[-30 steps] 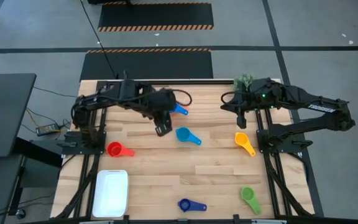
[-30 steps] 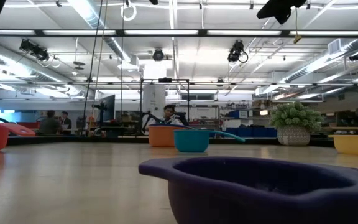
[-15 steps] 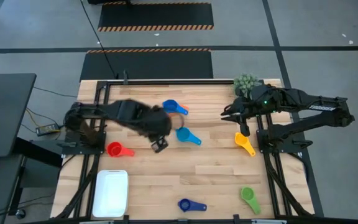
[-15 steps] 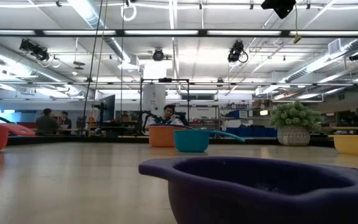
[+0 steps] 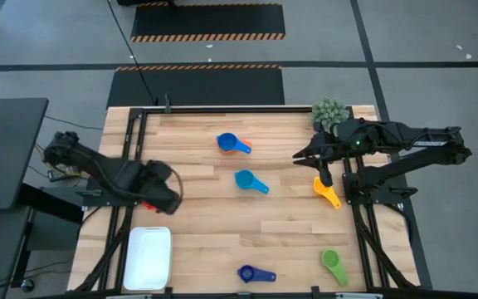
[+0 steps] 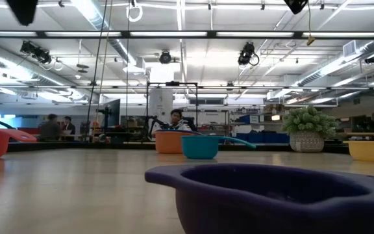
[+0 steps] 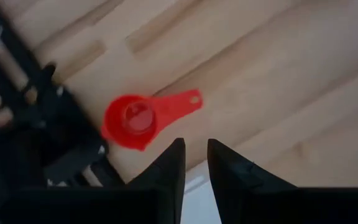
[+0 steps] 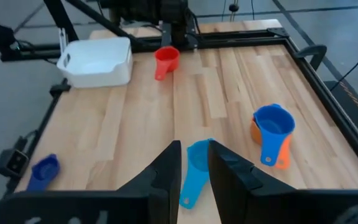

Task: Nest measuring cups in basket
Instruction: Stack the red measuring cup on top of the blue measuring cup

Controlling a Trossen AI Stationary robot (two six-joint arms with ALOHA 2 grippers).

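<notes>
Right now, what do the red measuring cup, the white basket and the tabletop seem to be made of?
Red measuring cup: probably plastic, one uniform colour, smooth with a soft sheen.
Basket: likely moulded plastic, plain white, rounded corners, fairly matte.
Table: wood, pale planks with visible grain and joints, apparently butcher-block style; whether solid or veneer cannot be told.
</notes>
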